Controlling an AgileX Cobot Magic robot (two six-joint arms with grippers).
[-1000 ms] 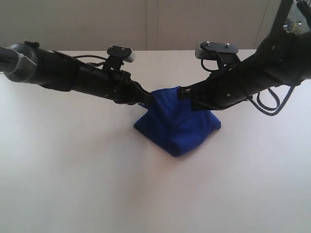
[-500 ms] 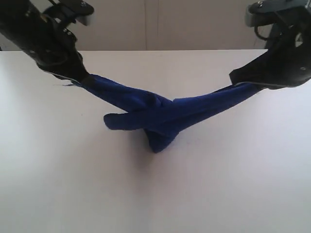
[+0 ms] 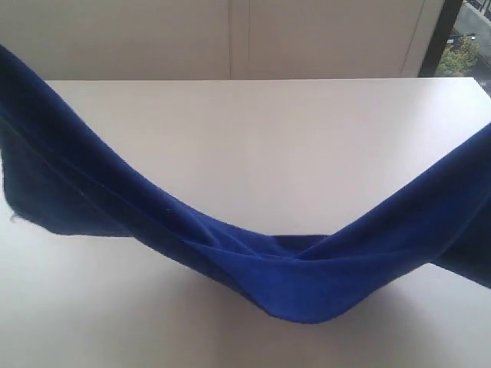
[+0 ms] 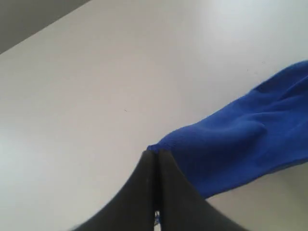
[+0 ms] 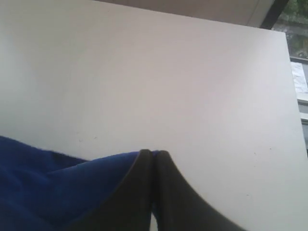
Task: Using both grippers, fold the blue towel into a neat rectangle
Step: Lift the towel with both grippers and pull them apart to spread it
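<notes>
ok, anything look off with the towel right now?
The blue towel hangs twisted between the left gripper and right gripper, both pinched shut on it. Folds cross at the sagging middle, so it looks bunched, not spread flat.

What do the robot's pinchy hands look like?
The left gripper and right gripper look alike: plain matte black, each with two smooth jaws, broad at the base and narrowing to a slim tip. No cables or markings show.
</notes>
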